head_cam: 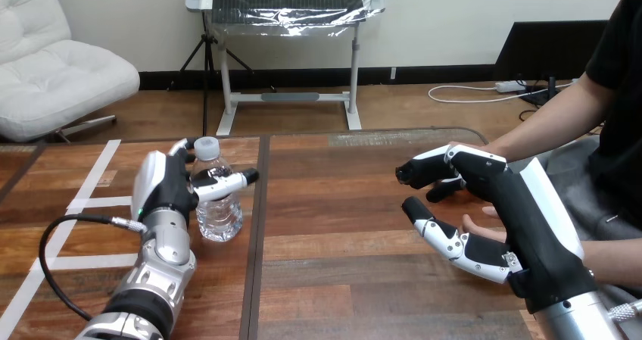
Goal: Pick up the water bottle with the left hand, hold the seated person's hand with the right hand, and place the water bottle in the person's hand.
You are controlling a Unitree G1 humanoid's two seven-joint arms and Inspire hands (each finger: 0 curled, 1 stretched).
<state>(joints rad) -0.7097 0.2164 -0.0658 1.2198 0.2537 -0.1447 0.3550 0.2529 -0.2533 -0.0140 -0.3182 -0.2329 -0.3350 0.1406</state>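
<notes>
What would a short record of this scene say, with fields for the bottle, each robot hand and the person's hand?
water bottle: upright at the left of the table, cap on
left hand: fingers and thumb open round the water bottle
right hand: at the right, over the person's hand; open, not gripping
person's hand: partly hidden by the right hand, apart from the water bottle
task state: bottle not yet grasped, base seemingly on the table, not yet handed over

Dark wooden table (341,204) marked with white tape strips (97,170).
</notes>
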